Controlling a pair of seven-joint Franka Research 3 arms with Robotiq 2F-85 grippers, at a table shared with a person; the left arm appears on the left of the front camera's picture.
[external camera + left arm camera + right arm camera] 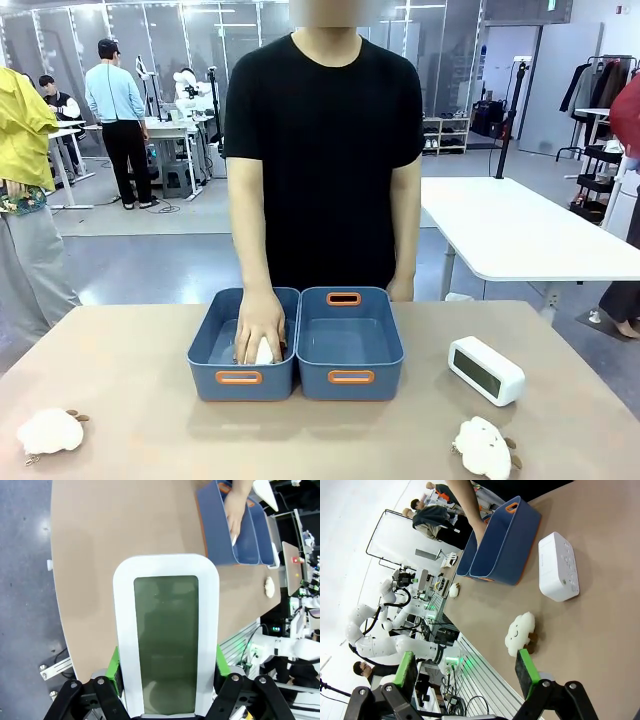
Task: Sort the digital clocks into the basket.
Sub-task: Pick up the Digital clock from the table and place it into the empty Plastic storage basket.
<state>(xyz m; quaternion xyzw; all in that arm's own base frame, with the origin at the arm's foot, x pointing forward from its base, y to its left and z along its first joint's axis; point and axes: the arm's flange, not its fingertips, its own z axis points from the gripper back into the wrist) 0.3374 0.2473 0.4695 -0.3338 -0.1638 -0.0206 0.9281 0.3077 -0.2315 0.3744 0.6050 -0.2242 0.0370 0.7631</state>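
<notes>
While the left fingers [115, 672] press their green pads against its two long sides, one digital clock [166, 640] is clamped firmly between them. It hangs over the table [125, 530], well apart from the two blue baskets [215, 530]. It is a white block with rounded corners, and a broad white frame surrounds its dark grey-green screen, which is blank.

The second clock [486, 370] lies on the table to the right of the baskets, near them but not touching. It has the same white rounded body, and its dark screen is tilted toward the robot's side. The right wrist view shows its plain white back [559, 566], dotted with small marks.

The baskets stand side by side, touching, with orange-rimmed handle slots at their ends. A person's hand [260, 325] reaches down into the left basket and covers something white; I cannot tell what it is.

One fluffy sheep toy [484, 447] sits on the near right side of the baskets, closer to the robot than the second clock. Another sheep toy [50, 432] sits far off to their near left.

The right fingers [526, 666] are spread wide with nothing between them.
</notes>
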